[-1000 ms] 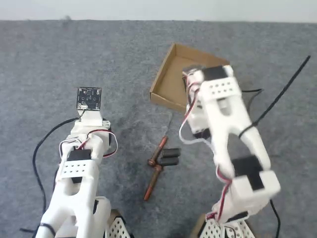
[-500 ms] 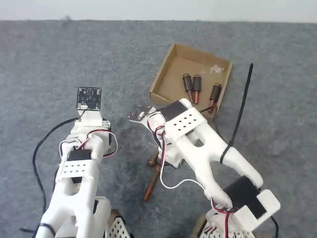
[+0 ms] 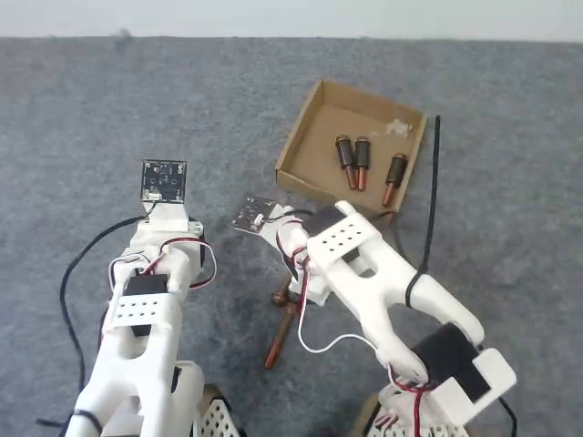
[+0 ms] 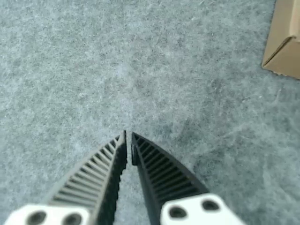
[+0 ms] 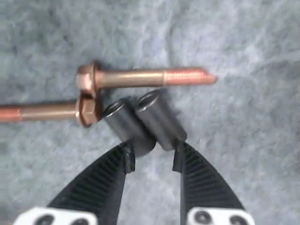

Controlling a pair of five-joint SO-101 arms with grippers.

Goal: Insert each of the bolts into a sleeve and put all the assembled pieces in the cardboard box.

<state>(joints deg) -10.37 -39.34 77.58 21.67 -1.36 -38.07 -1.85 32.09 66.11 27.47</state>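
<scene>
Two copper bolts lie head to head on the grey carpet. Beside their heads lie two black sleeves, touching side by side. My right gripper is open, with a fingertip on either side of the sleeves' near ends and nothing held. From above, the right arm covers the sleeves, and one bolt sticks out below it. The cardboard box holds three assembled pieces. My left gripper is shut and empty over bare carpet.
The left arm stands at the left, well away from the parts. A corner of the box shows in the left wrist view. A black cable runs along the box's right side. Open carpet lies between the two arms.
The right arm swung from above the box down to the loose bolts and sleeves, uncovering the three pieces in the box. The left arm has not moved.
</scene>
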